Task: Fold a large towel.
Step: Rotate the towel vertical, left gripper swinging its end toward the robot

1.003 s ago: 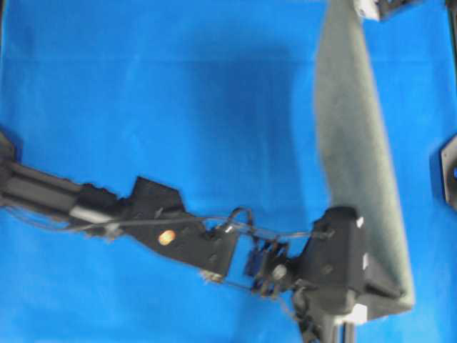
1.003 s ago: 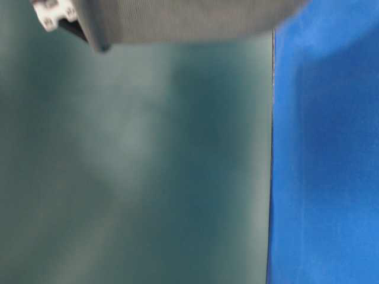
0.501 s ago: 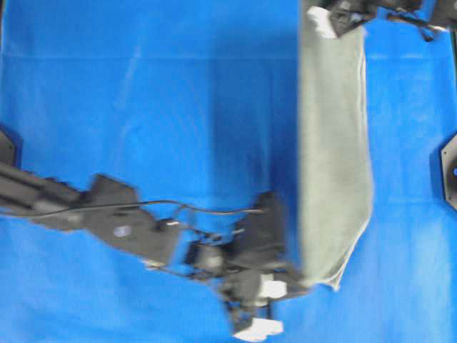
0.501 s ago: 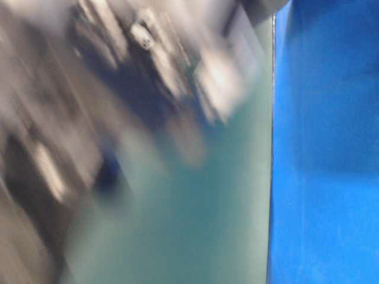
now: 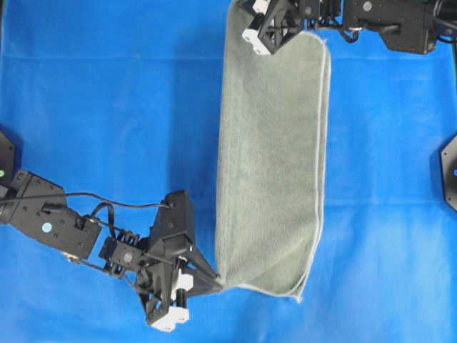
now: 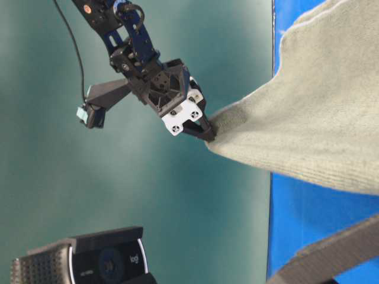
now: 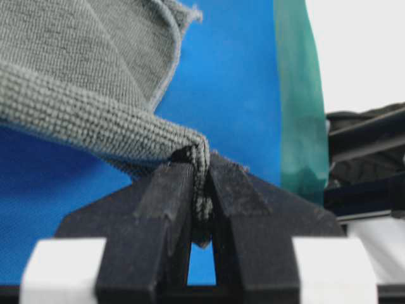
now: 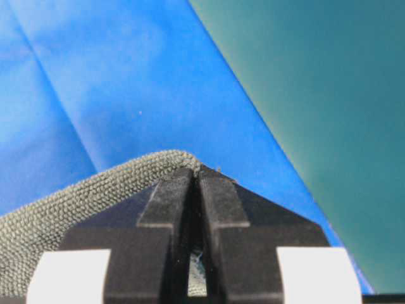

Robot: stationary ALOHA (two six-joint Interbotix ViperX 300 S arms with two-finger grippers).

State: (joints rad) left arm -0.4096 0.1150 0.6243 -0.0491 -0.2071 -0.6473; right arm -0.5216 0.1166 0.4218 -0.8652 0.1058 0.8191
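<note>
The grey-green towel (image 5: 275, 157) lies doubled as a long strip down the middle of the blue sheet, pale hem along its right edge. My left gripper (image 5: 216, 281) is shut on the strip's lower left corner, and the cloth is pinched between the black fingertips in the left wrist view, at the left gripper (image 7: 201, 166). From table level the left gripper (image 6: 207, 134) holds that corner of the towel (image 6: 314, 130) lifted. My right gripper (image 5: 250, 20) is shut on the strip's top left corner. In the right wrist view the towel (image 8: 76, 196) runs into the closed right gripper (image 8: 196, 174).
The blue sheet (image 5: 107, 107) covers the whole table. A black mount (image 5: 450, 171) sits at the right edge. A webcam (image 6: 89, 260) stands low in the table-level view, with the teal backdrop (image 6: 148, 195) behind the left arm.
Both grippers carried the towel leftward from the right side to the middle. It now spreads wider and flatter. The left arm swung left and down, still holding its corner.
</note>
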